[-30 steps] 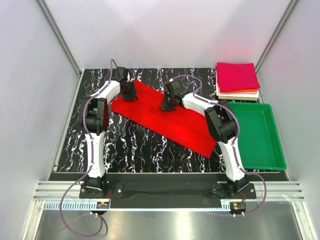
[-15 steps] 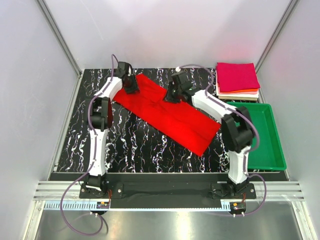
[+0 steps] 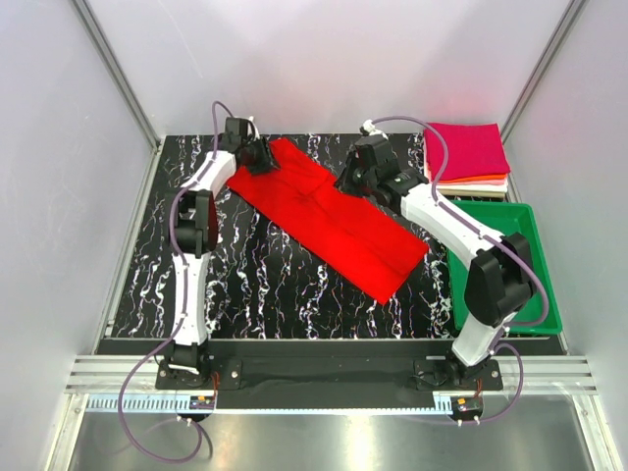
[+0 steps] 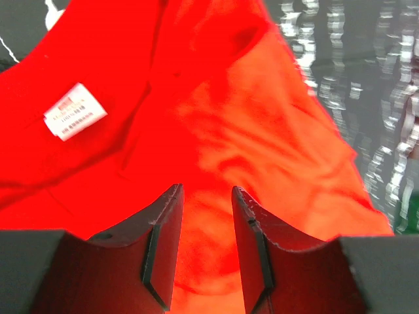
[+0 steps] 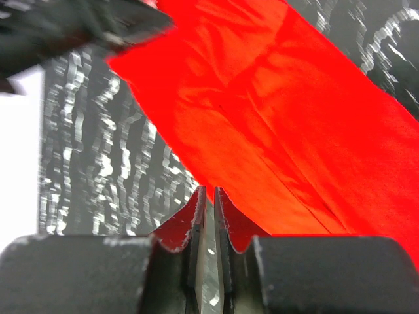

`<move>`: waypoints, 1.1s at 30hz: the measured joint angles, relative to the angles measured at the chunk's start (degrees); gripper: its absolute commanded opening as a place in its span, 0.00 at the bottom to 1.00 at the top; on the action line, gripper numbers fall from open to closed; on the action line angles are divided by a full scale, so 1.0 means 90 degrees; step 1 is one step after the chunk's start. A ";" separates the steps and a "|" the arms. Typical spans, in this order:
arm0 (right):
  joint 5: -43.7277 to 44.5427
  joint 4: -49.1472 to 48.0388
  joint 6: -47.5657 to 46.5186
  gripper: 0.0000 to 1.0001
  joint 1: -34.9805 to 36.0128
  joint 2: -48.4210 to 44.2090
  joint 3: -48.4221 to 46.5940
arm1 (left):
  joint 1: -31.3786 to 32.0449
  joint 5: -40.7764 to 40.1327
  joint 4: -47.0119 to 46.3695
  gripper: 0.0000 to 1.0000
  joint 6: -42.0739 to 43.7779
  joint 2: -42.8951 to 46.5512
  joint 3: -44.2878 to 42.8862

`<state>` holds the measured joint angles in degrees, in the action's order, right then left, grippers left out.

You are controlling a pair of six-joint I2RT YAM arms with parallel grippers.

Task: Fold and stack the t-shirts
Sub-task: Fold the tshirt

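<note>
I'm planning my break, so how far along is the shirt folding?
Done: a stack of folded shirts, magenta on top, sits at the far right corner. In hand: the red t-shirt lies as a long strip, the right end effector shut above its far edge, the left end effector at its corner. Left: folding it square and stacking it.

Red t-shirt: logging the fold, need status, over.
Left gripper open over corner of red t-shirt. Right gripper shut above its far edge. Shirt flat, diagonal on table. Folded stack far right, clear of it.
</note>
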<state>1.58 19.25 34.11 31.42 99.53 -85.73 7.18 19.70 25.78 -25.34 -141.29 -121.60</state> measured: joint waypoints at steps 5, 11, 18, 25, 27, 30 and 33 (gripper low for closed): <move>0.0153 0.0138 -0.0075 0.15 -0.0080 -0.0461 0.0690 | 0.0044 0.0126 -0.0214 0.40 0.0053 0.1127 0.0945; 0.0257 0.0257 -0.0189 0.15 -0.0381 -0.1418 0.1586 | 0.0330 0.0153 -0.0486 0.38 0.0049 0.2577 0.2246; 0.0270 0.0391 -0.0423 0.15 -0.0833 -0.2246 0.2288 | 0.1464 0.0226 -0.0607 0.36 -0.0051 0.3245 0.3840; 0.0216 0.0425 -0.0573 0.14 -0.0942 -0.2278 0.2533 | 0.2409 0.0114 -0.0576 0.35 -0.0255 0.3242 0.4886; 0.0194 0.0427 -0.0593 0.14 -0.0959 -0.2278 0.2572 | 0.2531 -0.0012 -0.0634 0.35 -0.0357 0.3242 0.5195; 0.0112 0.0425 -0.0607 0.14 -0.0981 -0.2280 0.2633 | 0.2545 -0.0187 -0.0763 0.36 -0.0571 0.3303 0.5656; 0.0036 0.0427 -0.0622 0.14 -0.0986 -0.2336 0.2759 | 0.2506 -0.0746 -0.0736 0.36 -0.0670 0.3694 0.6042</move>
<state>1.91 23.09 28.51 22.55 78.50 -60.90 29.74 12.99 19.16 -31.38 -108.05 -67.22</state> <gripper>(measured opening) 0.144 0.359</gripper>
